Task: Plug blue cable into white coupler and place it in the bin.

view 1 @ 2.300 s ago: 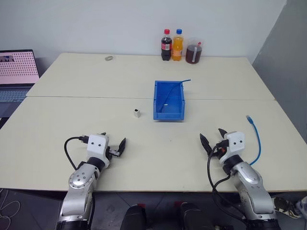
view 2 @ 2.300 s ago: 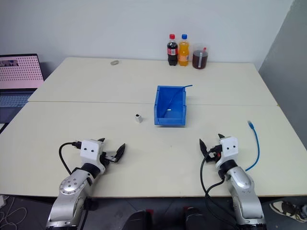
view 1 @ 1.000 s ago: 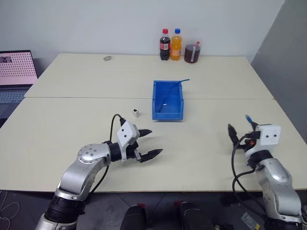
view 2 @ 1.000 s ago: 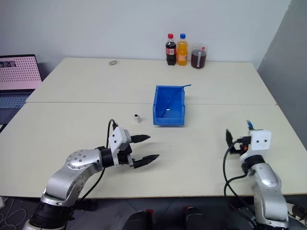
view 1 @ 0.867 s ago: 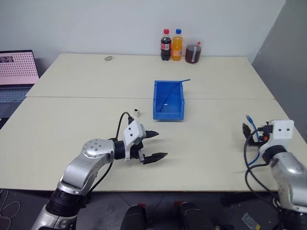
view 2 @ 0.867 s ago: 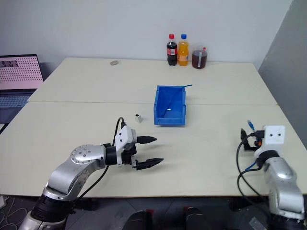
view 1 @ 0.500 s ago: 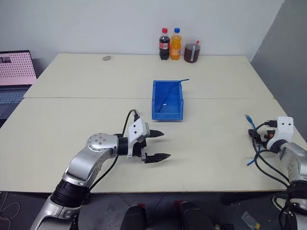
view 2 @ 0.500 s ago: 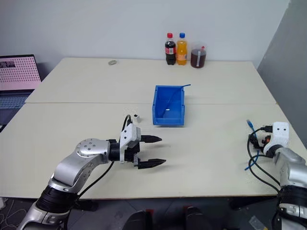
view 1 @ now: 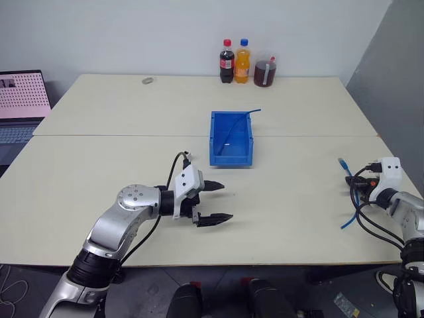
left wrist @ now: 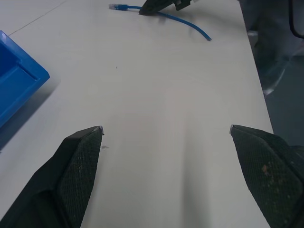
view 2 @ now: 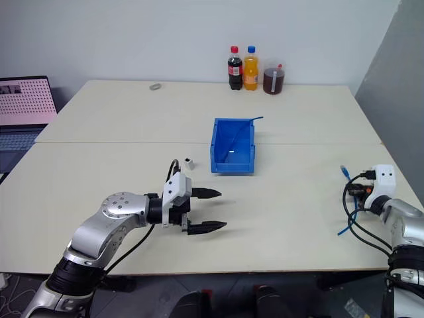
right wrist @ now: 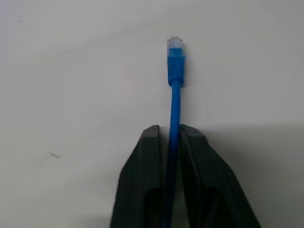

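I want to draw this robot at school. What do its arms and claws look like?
Both arms are shiny silver metal with rounded joints and black cables looping alongside. Each wrist carries a small white box with two dark dots. The left claw has two pointed black fingers with a rough, grainy texture. The right claw has two black fingers too.

Two pale tables (view 1: 132, 165) joined before a white wall (view 1: 132, 33), laptop (view 1: 20, 99) at left.
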Robot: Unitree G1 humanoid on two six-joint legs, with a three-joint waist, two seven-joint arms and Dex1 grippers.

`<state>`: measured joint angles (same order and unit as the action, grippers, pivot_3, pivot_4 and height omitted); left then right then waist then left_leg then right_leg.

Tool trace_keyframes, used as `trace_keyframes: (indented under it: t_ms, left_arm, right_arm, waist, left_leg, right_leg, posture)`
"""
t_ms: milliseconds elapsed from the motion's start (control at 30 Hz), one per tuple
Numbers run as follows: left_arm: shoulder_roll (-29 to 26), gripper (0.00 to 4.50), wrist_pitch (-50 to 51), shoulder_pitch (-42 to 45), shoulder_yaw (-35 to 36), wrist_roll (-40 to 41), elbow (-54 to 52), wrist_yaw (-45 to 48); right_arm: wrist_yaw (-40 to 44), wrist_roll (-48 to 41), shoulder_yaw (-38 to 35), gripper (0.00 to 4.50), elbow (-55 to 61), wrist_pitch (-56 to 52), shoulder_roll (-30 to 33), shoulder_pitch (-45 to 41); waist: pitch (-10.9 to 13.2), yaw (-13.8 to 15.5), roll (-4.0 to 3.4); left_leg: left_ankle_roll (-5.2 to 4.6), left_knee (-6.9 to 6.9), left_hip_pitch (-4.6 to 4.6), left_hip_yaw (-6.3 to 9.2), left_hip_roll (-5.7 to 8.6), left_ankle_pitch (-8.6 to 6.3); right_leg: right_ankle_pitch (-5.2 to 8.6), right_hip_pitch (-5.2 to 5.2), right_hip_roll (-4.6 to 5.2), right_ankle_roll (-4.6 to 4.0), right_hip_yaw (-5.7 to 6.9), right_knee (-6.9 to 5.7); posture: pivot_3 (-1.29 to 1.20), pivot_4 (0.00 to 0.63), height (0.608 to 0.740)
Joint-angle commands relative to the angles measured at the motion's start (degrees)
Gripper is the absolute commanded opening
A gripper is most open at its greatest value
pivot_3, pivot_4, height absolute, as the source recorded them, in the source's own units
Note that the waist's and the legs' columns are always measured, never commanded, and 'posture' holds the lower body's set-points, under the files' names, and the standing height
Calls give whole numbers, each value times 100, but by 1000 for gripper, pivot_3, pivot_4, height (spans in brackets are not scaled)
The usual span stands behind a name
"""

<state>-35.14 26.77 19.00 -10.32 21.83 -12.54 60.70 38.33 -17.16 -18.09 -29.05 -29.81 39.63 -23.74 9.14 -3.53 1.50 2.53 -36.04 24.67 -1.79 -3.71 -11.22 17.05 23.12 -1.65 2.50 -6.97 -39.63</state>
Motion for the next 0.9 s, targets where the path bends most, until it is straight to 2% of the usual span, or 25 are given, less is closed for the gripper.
trace_keyframes:
  t_ms: [33, 133, 267, 433, 500, 633, 833, 900]
  left_arm:
    - [-35, 4500, -98, -28, 291, 166, 44, 33]
    - [-158, 4500, -139, -155, 426, 159, 151, 87]
    - [-493, 4500, -227, -506, 703, 135, 346, 230]
    - [-951, 4500, -389, -907, 957, 118, 615, 527]
    - [-1163, 4500, -363, -1018, 1161, 165, 744, 604]
    - [-1325, 4500, -343, -1156, 1447, 201, 864, 574]
    - [-1358, 4500, -256, -1396, 1672, 216, 730, 490]
    - [-1342, 4500, -221, -1464, 1720, 225, 684, 443]
  right_arm:
    - [767, -248, 139, 15, 390, -152, 313, -117]
    - [1309, -289, 434, 15, 978, -241, 567, -49]
    - [2083, -222, 1184, 15, 2458, -153, 973, 277]
    - [2434, 98, 2272, 15, 3646, 161, 872, 96]
    - [2389, 699, 3260, 15, 3525, 643, 221, -487]
    - [2348, 1383, 4309, 15, 2809, 1223, -854, -1272]
    - [2468, 1862, 4834, 15, 1703, 1992, -1481, -1668]
    - [2416, 1950, 4829, 482, 1425, 2145, -1626, -1737]
  waist:
    - [1, 0, -1]
    - [5, -2, -9]
    - [12, -20, -23]
    - [14, -26, -20]
    - [16, -38, -16]
    - [23, -118, -5]
    - [30, 32, 10]
    - [30, 51, 11]
  left_leg:
    - [0, 0, 0, 0, 0, 0]
    - [0, 0, 0, 0, 0, 0]
    - [0, 1, 0, 1, -1, 0]
    - [0, 2, -1, 11, -7, 0]
    - [0, 1, 0, 11, -7, 0]
    - [1, -3, -2, 14, -6, 1]
    - [3, -5, 6, 9, 3, 1]
    - [3, -4, 8, 8, 7, 1]
  right_leg:
    - [0, 0, 0, 0, 0, 0]
    - [1, 1, 0, 1, 0, -1]
    - [6, 4, -1, 7, -1, -3]
    - [10, 6, -4, 4, 9, -7]
    - [10, 7, -2, 4, 12, -9]
    - [11, 15, -3, 2, 14, -31]
    - [10, 15, 27, -31, 36, -31]
    - [10, 15, 35, -34, 40, -30]
  posture:
    - [0, 150, 740]
    - [0, 150, 740]
    - [0, 150, 740]
    - [0, 150, 740]
    - [0, 150, 740]
    - [0, 150, 740]
    - [0, 150, 740]
    - [0, 150, 740]
